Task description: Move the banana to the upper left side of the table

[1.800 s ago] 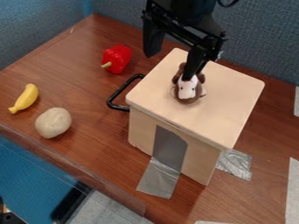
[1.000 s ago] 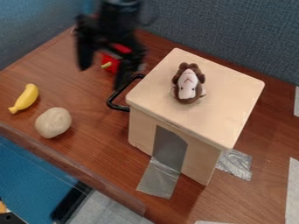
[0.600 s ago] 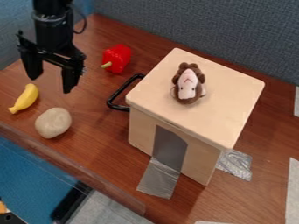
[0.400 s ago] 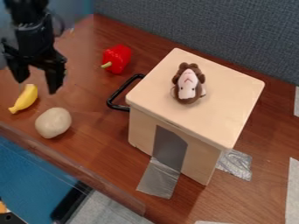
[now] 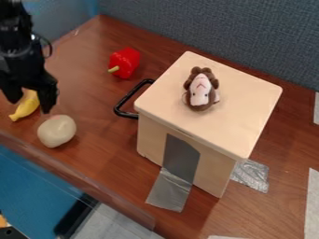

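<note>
Open jaws over the banana, at nine o'clock in the view.
The gripper [image 5: 30,105] hangs with its jaws spread, one on each side of the yellow banana [image 5: 25,109] as seen from the camera; whether they touch it, I cannot tell. The banana lies on the brown table [image 5: 93,116], its narrow tip toward seven o'clock. From it, a pale potato [image 5: 57,131] sits near, between four and five o'clock, a red pepper [image 5: 127,62] at two, and a wooden box [image 5: 243,100] topped by a plush toy [image 5: 200,91] at three.
</note>
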{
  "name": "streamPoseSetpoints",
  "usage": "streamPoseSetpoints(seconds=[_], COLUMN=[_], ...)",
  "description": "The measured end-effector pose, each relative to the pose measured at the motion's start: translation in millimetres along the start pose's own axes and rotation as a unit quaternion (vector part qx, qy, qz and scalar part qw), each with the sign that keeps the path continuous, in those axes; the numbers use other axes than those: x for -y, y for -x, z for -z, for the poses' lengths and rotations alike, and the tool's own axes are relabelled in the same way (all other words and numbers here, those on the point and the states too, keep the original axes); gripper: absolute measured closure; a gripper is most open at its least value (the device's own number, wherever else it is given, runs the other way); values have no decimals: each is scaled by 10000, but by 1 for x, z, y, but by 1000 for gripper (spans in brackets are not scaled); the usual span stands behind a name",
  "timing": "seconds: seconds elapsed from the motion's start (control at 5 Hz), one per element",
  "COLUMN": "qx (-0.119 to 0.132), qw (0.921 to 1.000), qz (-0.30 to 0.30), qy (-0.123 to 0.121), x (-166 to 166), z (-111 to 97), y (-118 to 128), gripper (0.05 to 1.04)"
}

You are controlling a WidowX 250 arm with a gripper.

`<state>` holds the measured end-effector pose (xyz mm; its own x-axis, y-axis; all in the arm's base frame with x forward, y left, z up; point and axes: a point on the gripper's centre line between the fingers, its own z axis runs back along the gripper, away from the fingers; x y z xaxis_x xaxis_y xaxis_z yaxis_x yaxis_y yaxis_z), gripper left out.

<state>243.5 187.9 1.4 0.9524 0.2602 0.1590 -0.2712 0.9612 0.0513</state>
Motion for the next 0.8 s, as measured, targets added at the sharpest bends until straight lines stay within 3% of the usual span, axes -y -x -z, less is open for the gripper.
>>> streamPoseSetpoints(seconds=[0.2,0.4,0.6,0.8], qx=[-192,-262,-37,227], qw=[9998,9995,9994,9989], qz=[-37,-46,-12,-42], qy=[-22,-147,-330,-406], x=[-5,-9,-15,-20], z=[8,4,-19,-42], y=[-5,-9,-33,-66], gripper=[136,420,720,934])
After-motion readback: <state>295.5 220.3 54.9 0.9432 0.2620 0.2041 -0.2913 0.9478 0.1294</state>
